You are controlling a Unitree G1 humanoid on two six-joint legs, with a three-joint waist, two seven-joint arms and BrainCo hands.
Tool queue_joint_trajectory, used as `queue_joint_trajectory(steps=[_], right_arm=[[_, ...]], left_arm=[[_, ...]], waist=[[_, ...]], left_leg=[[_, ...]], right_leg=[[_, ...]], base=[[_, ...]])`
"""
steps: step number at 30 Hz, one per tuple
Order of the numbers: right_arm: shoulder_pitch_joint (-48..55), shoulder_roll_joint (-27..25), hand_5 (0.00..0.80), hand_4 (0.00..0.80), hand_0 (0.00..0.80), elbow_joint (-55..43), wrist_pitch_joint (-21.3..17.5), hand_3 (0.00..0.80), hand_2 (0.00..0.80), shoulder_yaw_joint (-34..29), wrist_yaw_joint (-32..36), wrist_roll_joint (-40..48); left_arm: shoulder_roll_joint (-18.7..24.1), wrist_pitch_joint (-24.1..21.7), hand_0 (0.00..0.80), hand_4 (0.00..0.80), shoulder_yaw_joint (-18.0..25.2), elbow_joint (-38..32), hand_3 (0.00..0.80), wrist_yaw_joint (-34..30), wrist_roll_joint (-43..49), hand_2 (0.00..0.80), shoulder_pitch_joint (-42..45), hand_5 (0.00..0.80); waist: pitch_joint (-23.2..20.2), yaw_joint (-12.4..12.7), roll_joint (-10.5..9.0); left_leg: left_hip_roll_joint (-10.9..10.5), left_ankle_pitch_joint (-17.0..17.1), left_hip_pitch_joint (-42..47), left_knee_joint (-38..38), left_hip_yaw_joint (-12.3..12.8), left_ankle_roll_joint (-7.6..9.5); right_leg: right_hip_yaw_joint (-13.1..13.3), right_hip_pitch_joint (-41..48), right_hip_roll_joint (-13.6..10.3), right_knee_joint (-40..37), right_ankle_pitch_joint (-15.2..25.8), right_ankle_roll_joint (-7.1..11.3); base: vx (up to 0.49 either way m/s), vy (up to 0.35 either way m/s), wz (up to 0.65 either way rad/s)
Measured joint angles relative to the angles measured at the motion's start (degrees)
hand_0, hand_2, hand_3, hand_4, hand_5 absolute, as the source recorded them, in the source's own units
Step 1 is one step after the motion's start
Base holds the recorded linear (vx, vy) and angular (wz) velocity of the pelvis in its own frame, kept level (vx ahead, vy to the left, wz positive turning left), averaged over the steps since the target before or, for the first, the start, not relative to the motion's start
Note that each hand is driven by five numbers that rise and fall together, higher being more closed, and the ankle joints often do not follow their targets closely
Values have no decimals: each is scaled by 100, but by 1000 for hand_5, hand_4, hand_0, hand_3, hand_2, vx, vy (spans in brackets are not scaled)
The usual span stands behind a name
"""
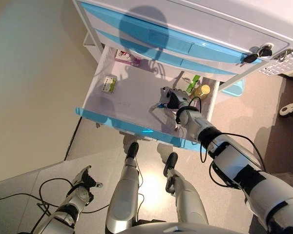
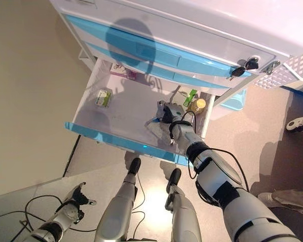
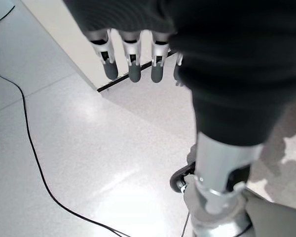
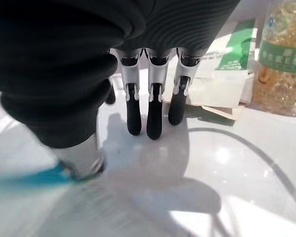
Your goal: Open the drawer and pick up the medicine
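Inside the open drawer (image 1: pixel 95 85), head views: right hand (image 1: pixel 172 99) hovers at centre-right; green-white medicine box (image 1: pixel 191 84) and amber capsule bottle (image 1: pixel 202 91) just beside it at 2 o'clock, small box (image 1: pixel 109 84) at 9, pink box (image 1: pixel 128 57) at 11. Left hand (image 1: pixel 84 181) hangs low by grey floor (image 1: pixel 39 73), idle

Left wrist: fingers straight, grasping nothing

Right wrist: fingers extended, nothing held, tips short of medicine box. Risk: slick white drawer bottom, box may skid into bottle and tip it

My two arms are silver-grey shells broken by black bands at the joints. Each hand, the right hand (image 1: pixel 172 100) and the left hand (image 1: pixel 85 180), wears a dark ribbed cover (wrist included), with silver fingers (image 4: pixel 156 106) ending in dark tips.
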Motion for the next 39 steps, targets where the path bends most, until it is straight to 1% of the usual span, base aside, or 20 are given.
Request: queue_joint_trajectory(steps=[5, 10, 15, 18, 22, 25, 27, 39], right_arm=[[254, -86, 0, 0, 0, -447, -1, 0, 0, -3, -21, 45], [343, -105, 0, 0, 0, -616, -4, 0, 0, -4, -21, 45], [530, -112, 0, 0, 0, -909, -26, 0, 0, -1, -3, 45], [654, -136, 0, 0, 0, -1082, -65, 0, 0, -1, 28, 45], [772, -177, 0, 0, 0, -1257, -94, 0, 0, -1, 39, 45], [838, -195, 0, 0, 0, -1444, -123, 0, 0, 1, 56, 44], [877, -209, 0, 0, 0, -1524, -132, 0, 0, 4, 74, 43], [1142, -346, 0, 0, 0, -1986, -169, 0, 0, 15, 331, 45]], left_arm=[[-9, 10, 0, 0, 10, -3, 0, 16, -6, 0, -14, 0], [-13, 21, 0, 0, 16, 18, 0, 35, -5, 0, -17, 0], [-16, 65, 0, 0, 25, 27, 0, 43, -5, 0, -14, 0], [-17, 65, 0, 0, 30, 15, 0, 49, -5, 0, -18, 0], [-27, 68, 0, 0, 32, 23, 0, 51, -5, 0, -19, 0], [-27, 89, 0, 0, 67, 29, 0, 54, -5, 0, -19, 0], [-28, 91, 0, 0, 104, 29, 0, 56, -4, 0, -23, 0], [-114, 100, 0, 0, 132, 28, 0, 62, -3, 0, -27, 0]], waist=[[2, -44, -7], [9, -61, -20], [19, -187, -39], [19, -217, -40], [25, -238, -50], [54, -245, -107], [61, -266, -121], [65, -286, -129]], left_leg=[[8, -2, -4, -3, 36, -1], [20, -2, -11, 1, 70, -1], [20, -3, -11, 3, 74, 0], [28, -3, -10, 1, 82, -1], [32, -8, -11, 0, 94, -5], [33, -8, -31, -3, 153, -3], [34, -6, -54, 1, 153, -2], [37, -6, -60, -2, 155, -2]], right_leg=[[35, -47, 3, 44, -7, -9], [66, -84, 10, 81, -18, -4], [70, -86, 7, 85, -18, -2], [76, -90, 15, 84, -17, -2], [88, -102, 18, 84, -18, -3], [160, -183, 14, 142, -23, -2], [161, -201, 16, 142, -22, -2], [166, -214, 18, 144, -22, -3]], base=[[-1, 2, -2], [-2, 3, -4], [0, 0, 0], [0, 0, 0], [0, 2, -1], [-2, 2, -8], [2, -5, -2], [0, 0, 0]])
